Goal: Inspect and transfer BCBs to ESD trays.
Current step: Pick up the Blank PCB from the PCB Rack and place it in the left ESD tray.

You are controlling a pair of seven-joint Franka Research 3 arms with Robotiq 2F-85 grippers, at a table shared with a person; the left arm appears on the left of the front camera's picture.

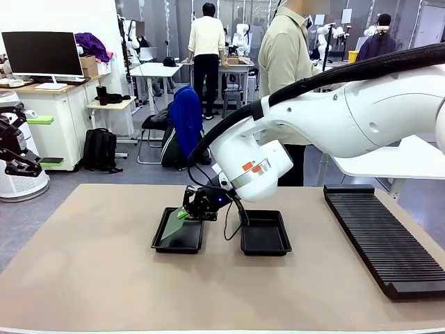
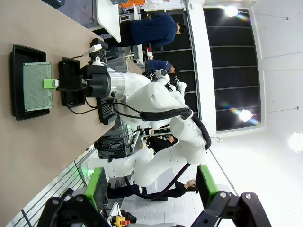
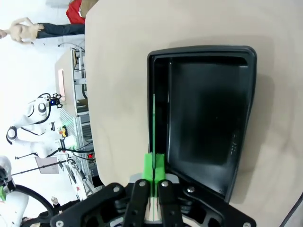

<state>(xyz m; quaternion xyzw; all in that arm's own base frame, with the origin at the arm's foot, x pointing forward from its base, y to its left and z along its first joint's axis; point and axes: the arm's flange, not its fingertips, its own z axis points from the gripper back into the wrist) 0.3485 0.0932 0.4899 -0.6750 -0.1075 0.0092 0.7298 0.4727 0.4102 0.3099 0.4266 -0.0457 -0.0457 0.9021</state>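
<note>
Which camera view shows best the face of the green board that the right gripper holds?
The left wrist view: there the BCB turns its whole speckled face to the camera. In the front view it is slanted and dark, with the right gripper at its upper edge. In the right wrist view it is edge-on, a thin green line.

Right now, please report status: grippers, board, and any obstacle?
Right gripper shut on BCB, tilted over left tray. Left gripper open, far from trays. Nothing seen between board and tray.

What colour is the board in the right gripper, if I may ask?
Green BCB with a pale speckled face; left wrist view.
</note>
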